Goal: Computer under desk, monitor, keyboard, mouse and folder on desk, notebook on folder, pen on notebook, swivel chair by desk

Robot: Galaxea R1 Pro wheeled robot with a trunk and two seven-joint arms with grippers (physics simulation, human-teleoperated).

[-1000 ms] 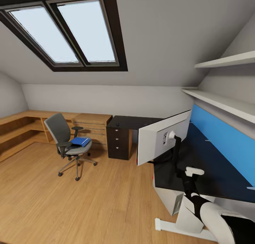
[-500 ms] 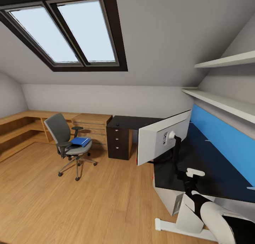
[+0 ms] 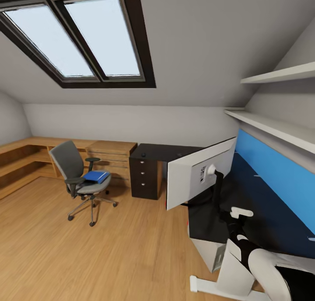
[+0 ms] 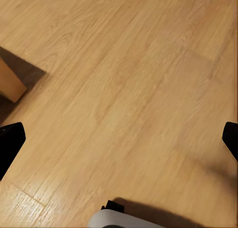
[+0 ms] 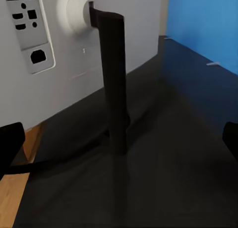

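The monitor point(image 3: 197, 173) stands on the black desk point(image 3: 262, 205) with its white back toward me. Its thin black neck point(image 5: 113, 79) rises close in front of my right gripper point(image 5: 119, 143), which is open and empty, its fingertips point(image 5: 10, 144) at either side of the wrist view. The grey swivel chair point(image 3: 74, 170) stands on the floor away from the desk, with the blue folder point(image 3: 96, 176) on its seat. A light grey computer point(image 3: 211, 248) sits under the desk. My left gripper point(image 4: 119, 143) hangs open over bare wooden floor. Keyboard, notebook and pen are out of view.
The desk's black drawer unit point(image 3: 144, 178) stands at the far end beside a light wooden chest of drawers point(image 3: 109, 154) and low shelving point(image 3: 22, 154). A blue wall panel point(image 3: 280, 174) backs the desk, with white shelves point(image 3: 271, 126) above. Open floor lies between the chair and me.
The whole head view has shifted slightly left and the monitor looks a little nearer, so the camera moved. The chair, folder and monitor have not moved; my right arm is nearly unchanged.
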